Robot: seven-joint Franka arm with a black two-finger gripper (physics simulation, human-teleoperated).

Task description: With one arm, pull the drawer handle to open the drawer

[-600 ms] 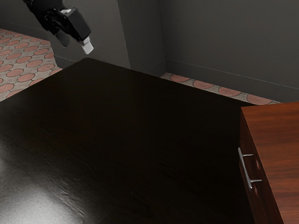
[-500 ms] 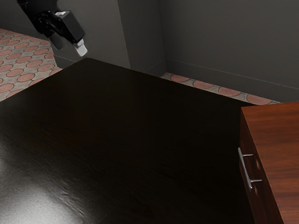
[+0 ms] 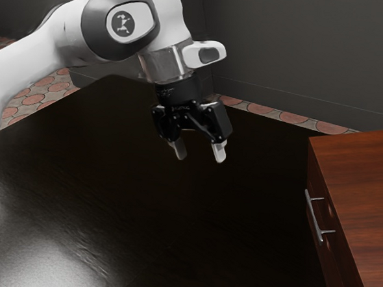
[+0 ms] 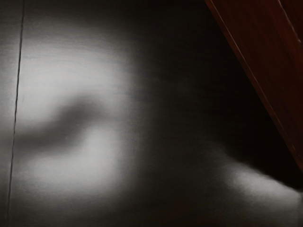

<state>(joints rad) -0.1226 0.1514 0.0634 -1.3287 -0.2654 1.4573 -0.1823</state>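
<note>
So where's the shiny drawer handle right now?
In the exterior view the handle is low on the right, on the front of the wooden cabinet, apart from the hand hovering over the table to its left.

Exterior view looks down from the side over table (image 3: 78,195) and cabinet (image 3: 364,186); wrist view looks down close on both
</note>
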